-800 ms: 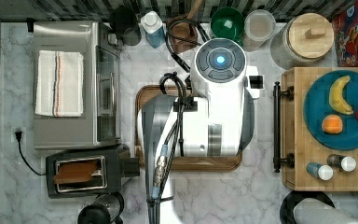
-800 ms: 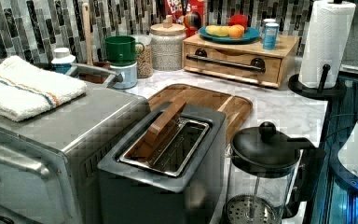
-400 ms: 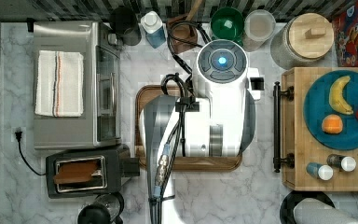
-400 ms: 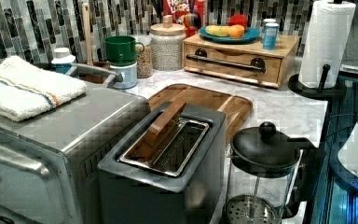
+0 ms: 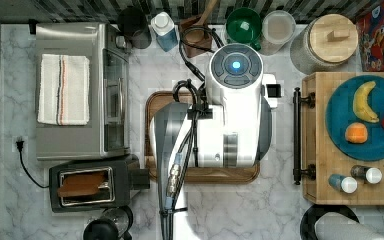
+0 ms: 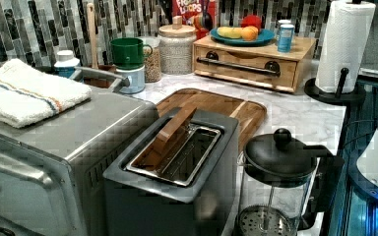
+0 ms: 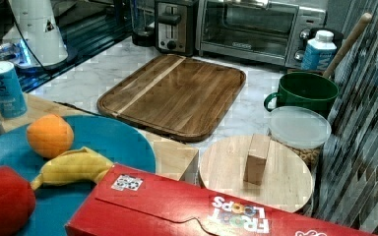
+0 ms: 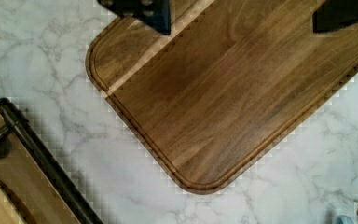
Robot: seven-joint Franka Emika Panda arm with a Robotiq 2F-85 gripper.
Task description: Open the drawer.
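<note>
**Gripper spread above the tray, drawer shut at the top view's right**

Gripper state: in the wrist view the gripper [image 8: 242, 14] has its two black fingers [image 8: 144, 11] set wide apart, released, with nothing between them. Both fingertips hang over the dark tray [image 8: 233, 88]; they are not touching the tray.

Arm pose: in the top view the white arm [image 5: 230, 120] stands over the tray [image 5: 152, 100], hiding most of it. Its round blue-lit cap lies toward the far side, and a cable bundle runs down the top view's left flank of the arm to the near edge.

Layout, top view, left to right:
- Toaster oven [image 5: 80, 90] with a striped towel [image 5: 62, 89] folded on its roof.
- Toaster [image 5: 92, 182] near of the oven, with a French press [image 5: 107, 227] just beside it.
- Tray on the marble counter [image 5: 280, 210], under the arm.
- Drawer [image 5: 350, 140] at the right, well apart from the gripper. Its black bar handle [image 5: 296, 135] faces the tray across a strip of bare counter.

Drawer state: in the left view the drawer [image 6: 248, 61] front sits flush with its box, not yet pulled out. A blue plate [image 5: 340, 115] with a banana [image 5: 364, 101] rests on top of the box.

In the wrist view the handle [image 8: 42, 158] runs diagonally, apart from the tray's rounded corner.
</note>
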